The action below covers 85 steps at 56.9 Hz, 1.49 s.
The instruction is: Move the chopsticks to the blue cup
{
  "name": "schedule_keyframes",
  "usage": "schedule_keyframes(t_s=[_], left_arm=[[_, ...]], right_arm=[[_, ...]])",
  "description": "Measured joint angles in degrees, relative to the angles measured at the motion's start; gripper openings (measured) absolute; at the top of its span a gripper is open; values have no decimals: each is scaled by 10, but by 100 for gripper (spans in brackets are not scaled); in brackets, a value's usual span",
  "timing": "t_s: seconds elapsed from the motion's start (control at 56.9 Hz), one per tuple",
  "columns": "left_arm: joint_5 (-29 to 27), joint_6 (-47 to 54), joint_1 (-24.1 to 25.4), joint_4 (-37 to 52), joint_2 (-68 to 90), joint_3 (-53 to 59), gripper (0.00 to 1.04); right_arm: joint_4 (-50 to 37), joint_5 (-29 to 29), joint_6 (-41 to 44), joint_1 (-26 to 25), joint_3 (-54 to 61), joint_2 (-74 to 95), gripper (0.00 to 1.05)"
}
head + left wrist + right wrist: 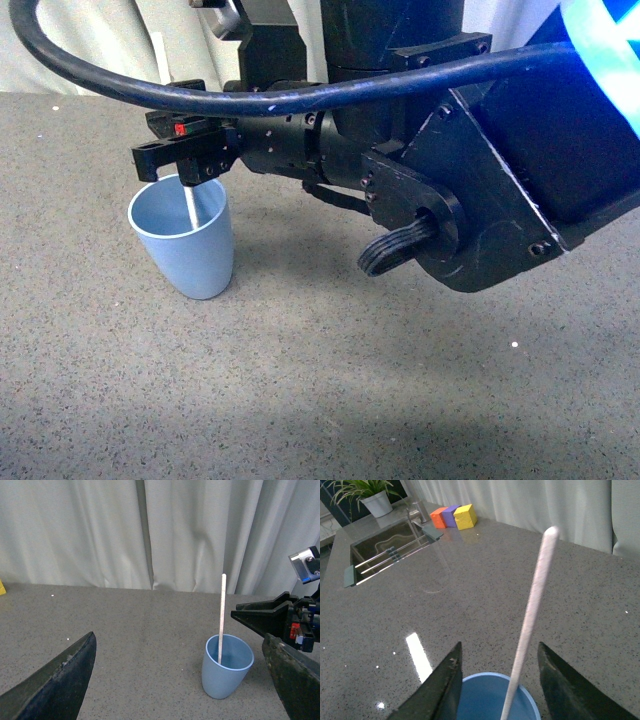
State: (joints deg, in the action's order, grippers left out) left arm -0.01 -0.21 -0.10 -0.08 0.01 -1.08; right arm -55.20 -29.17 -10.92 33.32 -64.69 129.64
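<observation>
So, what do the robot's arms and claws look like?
The right arm is black, angular and bolted, with a thick dark cable over it and a ribbed flat cable. The right claw is black with a small red mark. The left claw's fingers are dark, wedge-shaped, scuffed.

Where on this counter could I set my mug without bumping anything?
Bare counter lies on the near side of the blue cup, and between cup and curtain. Crowded: over the cup, where the right end effector flanks the chopstick.

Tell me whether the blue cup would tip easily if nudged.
Probably fairly easily: the cup tapers to a narrow base and looks like light plastic. The chopstick standing in it rises well above the rim, which may add some top-heaviness.
</observation>
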Motion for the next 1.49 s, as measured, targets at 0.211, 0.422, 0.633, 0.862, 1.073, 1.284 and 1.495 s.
schedule_keyframes(t_s=[0.211,0.422,0.633,0.862,1.073,1.284,1.495], left_arm=[[0,0,0,0,0,0,98],[0,0,0,0,0,0,98],[0,0,0,0,0,0,98],[0,0,0,0,0,0,98],[0,0,0,0,0,0,98],[0,0,0,0,0,0,98],[0,0,0,0,0,0,98]], right_arm=[[-24,45,-1,-22,55,-64,91],[27,182,-7,-68,141,-153,95],[80,276,-2,-158,285,-282,95],[151,335,31,-199,403,-451,95],[267,407,11,-197,467,-629,95],[-11,392,94,-229,586,-673,56],[51,362,105,-260,621,-758,20]])
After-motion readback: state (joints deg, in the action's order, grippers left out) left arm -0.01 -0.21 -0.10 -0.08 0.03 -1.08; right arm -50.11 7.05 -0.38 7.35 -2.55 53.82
